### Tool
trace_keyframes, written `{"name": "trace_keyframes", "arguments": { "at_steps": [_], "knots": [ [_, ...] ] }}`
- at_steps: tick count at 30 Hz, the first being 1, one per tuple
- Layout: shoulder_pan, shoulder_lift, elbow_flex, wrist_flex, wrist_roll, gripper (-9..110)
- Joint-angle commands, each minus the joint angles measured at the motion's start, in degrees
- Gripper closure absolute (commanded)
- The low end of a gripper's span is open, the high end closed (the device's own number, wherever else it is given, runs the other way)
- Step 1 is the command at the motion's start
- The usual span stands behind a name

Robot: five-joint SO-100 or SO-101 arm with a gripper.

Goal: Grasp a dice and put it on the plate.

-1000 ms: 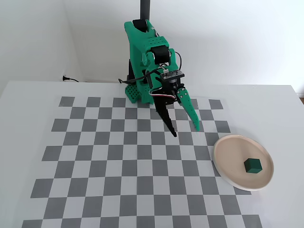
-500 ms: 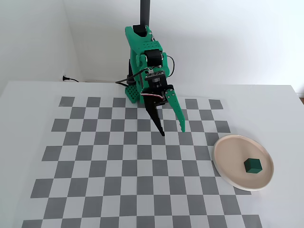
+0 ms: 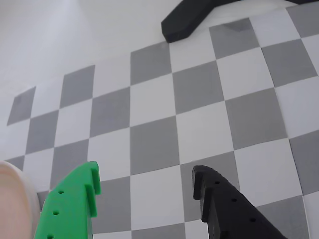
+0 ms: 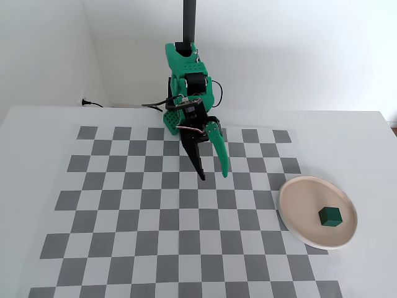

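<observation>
In the fixed view the dark green dice [image 4: 330, 216] lies inside the round pinkish-beige plate [image 4: 299, 191] at the right of the checkerboard. My gripper [image 4: 213, 176] hangs above the board's middle, well left of the plate, open and empty, with one green finger and one black finger. In the wrist view the gripper [image 3: 146, 178] shows its green finger [image 3: 75, 199] and black finger [image 3: 224, 204] partly open over bare squares. A sliver of the plate [image 3: 12, 191] shows at the lower left edge. The dice is out of the wrist view.
The grey and white checkerboard mat [image 4: 124, 205] covers the white table. The arm's base [image 4: 186, 81] stands at the board's far edge with a black post behind it. A black foot [image 3: 192, 17] shows at the top of the wrist view.
</observation>
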Motion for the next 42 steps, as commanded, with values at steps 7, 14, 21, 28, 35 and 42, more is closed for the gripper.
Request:
{"name": "trace_keyframes", "arguments": {
  "at_steps": [7, 14, 21, 28, 35, 42],
  "knots": [
    [1.8, 10.5, 3.6, 2.4, 4.7, 87],
    [3.8, 10.5, 5.9, 0.7, 15.1, 84],
    [5.1, 10.5, 6.1, 1.6, 30.8, 84],
    [10.1, 10.5, 6.0, 9.6, 34.6, 81],
    [12.8, 10.5, 6.1, 9.0, 46.9, 75],
    [14.6, 10.5, 6.1, 10.5, 53.3, 89]
  ]
}}
